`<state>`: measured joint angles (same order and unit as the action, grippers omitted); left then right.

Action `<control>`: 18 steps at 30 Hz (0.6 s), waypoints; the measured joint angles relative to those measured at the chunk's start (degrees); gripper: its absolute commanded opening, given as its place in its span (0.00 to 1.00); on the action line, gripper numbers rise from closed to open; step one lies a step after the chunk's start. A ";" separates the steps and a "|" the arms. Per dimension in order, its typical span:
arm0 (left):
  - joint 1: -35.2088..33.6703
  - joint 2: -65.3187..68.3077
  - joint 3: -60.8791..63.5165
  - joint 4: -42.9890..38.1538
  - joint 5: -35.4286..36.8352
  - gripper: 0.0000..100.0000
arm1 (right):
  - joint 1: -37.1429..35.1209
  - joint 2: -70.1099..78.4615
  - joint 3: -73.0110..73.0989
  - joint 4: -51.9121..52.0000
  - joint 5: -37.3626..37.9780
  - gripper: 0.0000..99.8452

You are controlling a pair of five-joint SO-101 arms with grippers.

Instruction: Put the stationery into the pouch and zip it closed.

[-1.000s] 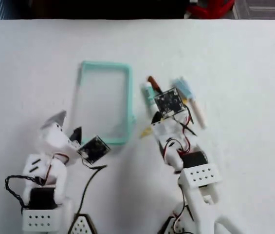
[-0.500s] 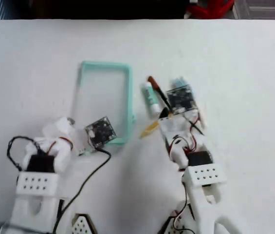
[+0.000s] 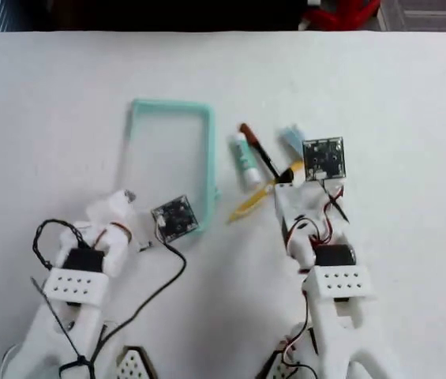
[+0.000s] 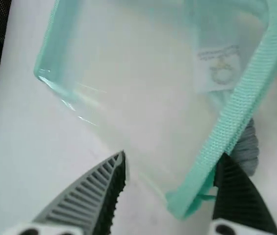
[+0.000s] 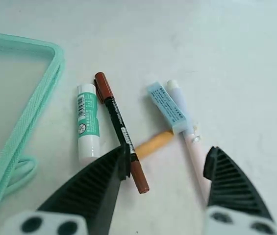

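Clear pouch [image 3: 169, 103] with mint zipper trim lies flat on the white tabletop [image 3: 380, 95]. Left gripper [image 4: 172, 164] is at the pouch's near corner, jaws released and straddling the trim, not pinching it. Just beside the pouch is a cluster: glue stick [image 5: 88, 122], brown marker [image 5: 120, 129] crossing a yellow pencil [image 5: 153, 143], and a blue eraser [image 5: 166, 106] touching a pale pen [image 5: 191, 142]. Right gripper [image 5: 167, 154] hangs over the cluster, jaws spread, grasping nothing.

The pouch [image 4: 143, 98] has clear, glossy plastic walls edged in woven mint cloth tape. The glue stick [image 5: 88, 125] and brown marker [image 5: 116, 120] look like smooth plastic. The counter [image 3: 396, 87] is matt white; the ribbed jaws, matt black plastic.
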<state>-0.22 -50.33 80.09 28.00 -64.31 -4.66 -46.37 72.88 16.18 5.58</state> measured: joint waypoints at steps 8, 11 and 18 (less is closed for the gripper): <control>0.00 0.09 0.35 -1.05 0.00 0.18 | -0.09 0.00 0.00 0.00 0.00 0.25; 0.88 0.09 0.35 -1.05 0.00 0.18 | -0.26 0.00 0.00 0.00 0.00 0.25; 0.79 0.09 0.35 -1.05 0.00 0.14 | -0.53 0.00 0.00 0.00 0.00 0.25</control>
<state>0.57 -50.24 80.44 26.95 -64.31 -5.19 -46.37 72.88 16.18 5.58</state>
